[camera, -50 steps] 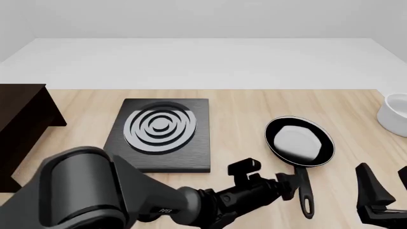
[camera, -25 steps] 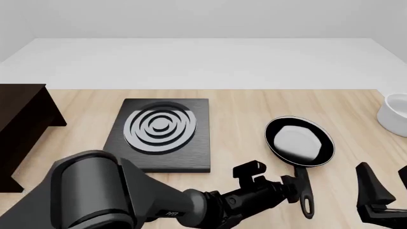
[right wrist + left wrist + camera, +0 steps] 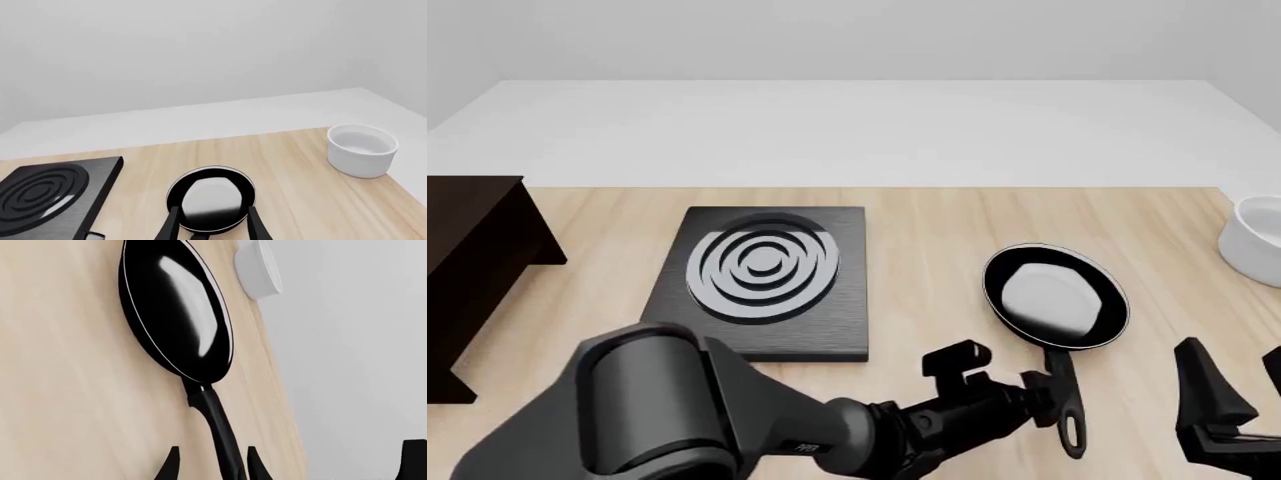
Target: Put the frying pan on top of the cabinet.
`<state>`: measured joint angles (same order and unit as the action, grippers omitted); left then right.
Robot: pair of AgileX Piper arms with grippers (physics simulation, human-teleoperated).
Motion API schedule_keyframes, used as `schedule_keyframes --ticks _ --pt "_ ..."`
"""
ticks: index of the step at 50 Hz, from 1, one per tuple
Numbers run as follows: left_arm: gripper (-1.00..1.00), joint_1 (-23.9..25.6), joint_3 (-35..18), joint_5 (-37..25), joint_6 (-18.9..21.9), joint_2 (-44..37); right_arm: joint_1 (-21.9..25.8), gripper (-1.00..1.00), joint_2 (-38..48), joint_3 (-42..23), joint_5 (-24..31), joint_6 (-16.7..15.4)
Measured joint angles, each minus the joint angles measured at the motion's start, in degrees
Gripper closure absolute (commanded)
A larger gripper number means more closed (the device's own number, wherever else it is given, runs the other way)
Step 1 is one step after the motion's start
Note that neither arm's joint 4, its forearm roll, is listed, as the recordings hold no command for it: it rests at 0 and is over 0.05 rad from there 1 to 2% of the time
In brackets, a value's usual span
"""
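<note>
The frying pan (image 3: 1054, 296) lies flat on the wooden table, right of centre, its long black handle (image 3: 1068, 405) pointing toward the near edge. My left gripper (image 3: 1044, 392) reaches across from the left and is open, one finger on each side of the handle (image 3: 217, 425), with small gaps showing in the left wrist view. The pan's glossy inside (image 3: 179, 310) shows in the upper part of that view. My right gripper (image 3: 1234, 395) hangs open at the near right, holding nothing. Its wrist view looks down on the pan (image 3: 211, 198). The dark cabinet (image 3: 474, 262) stands at the far left.
A flat black stove plate (image 3: 767, 280) with grey rings lies between the cabinet and the pan. A white bowl (image 3: 1254, 238) sits at the table's right edge, also seen as the bowl (image 3: 362, 150) in the right wrist view.
My left gripper has slid right along the table until its fingers straddle the pan's handle. The pan and the right arm have not moved.
</note>
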<state>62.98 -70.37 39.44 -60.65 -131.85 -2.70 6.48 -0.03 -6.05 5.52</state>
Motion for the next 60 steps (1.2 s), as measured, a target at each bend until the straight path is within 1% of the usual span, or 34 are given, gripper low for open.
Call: schedule_keyframes --ticks 38,60 --pt "-1.00 1.1 -4.4 -0.6 8.3 -2.8 -0.7 -1.00 1.7 0.0 -1.8 1.8" --pt "-1.00 1.6 -4.9 0.6 10.3 -3.6 -0.5 -1.00 1.7 0.0 -1.7 1.7"
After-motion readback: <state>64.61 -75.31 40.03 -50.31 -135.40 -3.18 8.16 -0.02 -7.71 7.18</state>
